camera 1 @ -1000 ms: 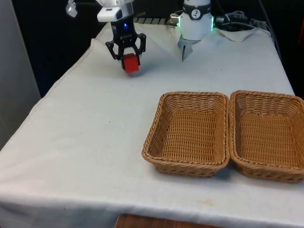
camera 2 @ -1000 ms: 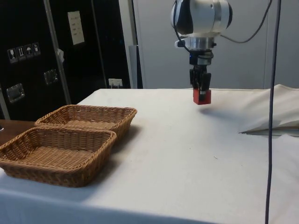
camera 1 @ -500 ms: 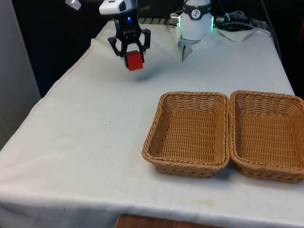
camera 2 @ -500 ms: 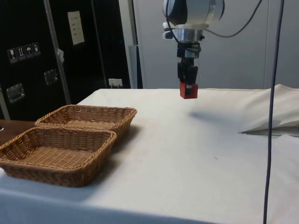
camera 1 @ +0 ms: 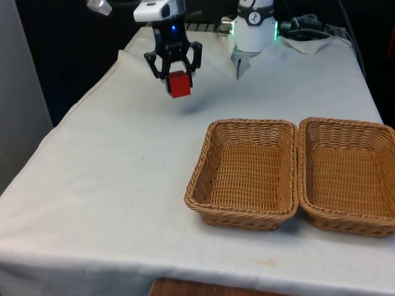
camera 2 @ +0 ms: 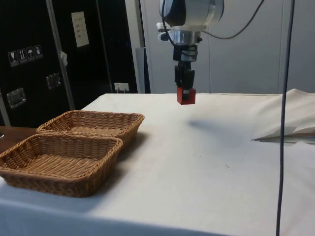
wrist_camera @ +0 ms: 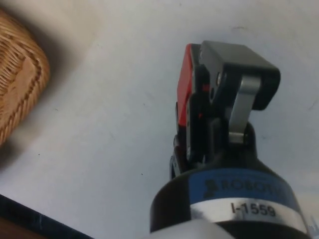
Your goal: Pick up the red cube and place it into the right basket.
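Hanging above cloth, gripper (camera 1: 176, 77) clamped on red cube (camera 1: 179, 84); right basket (camera 1: 345, 176) lies well off toward front view's right, beyond left basket (camera 1: 244, 172).

The arm reaches down from above, wrist vertical, its pincer (camera 1: 174, 73) pointing straight down, fingers (camera 2: 185, 78) clamped on the cube (camera 1: 179, 84).

cube (camera 1: 179, 84): red, plain
gripper (camera 1: 175, 73): black
arm (camera 2: 189, 12): white
left basket (camera 1: 244, 172): tan-brown, woven wicker pattern
right basket (camera 1: 349, 176): same tan-brown weave
cloth (camera 1: 123, 160): white, plain
cabinets (camera 2: 34, 54): dark, near black
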Controlling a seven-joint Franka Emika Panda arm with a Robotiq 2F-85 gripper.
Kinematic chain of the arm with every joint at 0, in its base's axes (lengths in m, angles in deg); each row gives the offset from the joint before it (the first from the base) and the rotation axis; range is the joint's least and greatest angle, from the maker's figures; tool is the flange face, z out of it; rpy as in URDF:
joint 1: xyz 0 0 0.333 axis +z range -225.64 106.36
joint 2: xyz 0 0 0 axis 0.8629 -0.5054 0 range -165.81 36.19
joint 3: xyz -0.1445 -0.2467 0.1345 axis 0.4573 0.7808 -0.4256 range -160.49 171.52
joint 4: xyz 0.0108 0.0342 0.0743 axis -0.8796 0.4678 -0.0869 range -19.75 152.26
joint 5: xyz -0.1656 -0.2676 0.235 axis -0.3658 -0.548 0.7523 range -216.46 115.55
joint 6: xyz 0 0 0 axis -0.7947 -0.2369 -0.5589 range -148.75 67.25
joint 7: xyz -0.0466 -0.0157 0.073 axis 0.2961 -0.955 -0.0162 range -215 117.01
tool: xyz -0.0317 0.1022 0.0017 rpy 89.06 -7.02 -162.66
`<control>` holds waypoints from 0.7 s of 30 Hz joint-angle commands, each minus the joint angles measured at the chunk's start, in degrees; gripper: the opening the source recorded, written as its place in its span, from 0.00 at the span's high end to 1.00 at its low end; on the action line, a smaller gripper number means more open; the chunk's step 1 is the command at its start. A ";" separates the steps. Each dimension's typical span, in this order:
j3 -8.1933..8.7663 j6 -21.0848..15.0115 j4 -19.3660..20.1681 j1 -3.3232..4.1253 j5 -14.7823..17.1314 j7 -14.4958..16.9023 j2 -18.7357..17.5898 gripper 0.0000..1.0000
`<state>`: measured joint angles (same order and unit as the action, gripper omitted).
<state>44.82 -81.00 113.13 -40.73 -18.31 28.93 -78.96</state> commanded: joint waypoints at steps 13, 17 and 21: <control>-0.40 2.64 -3.21 1.15 -3.95 -6.76 2.01 0.98; -0.97 3.21 -3.72 1.20 -5.61 -9.22 3.38 0.98; -1.60 4.07 -4.58 1.26 -6.99 -11.46 4.47 0.98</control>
<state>42.93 -77.11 108.84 -39.93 -24.33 18.67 -74.21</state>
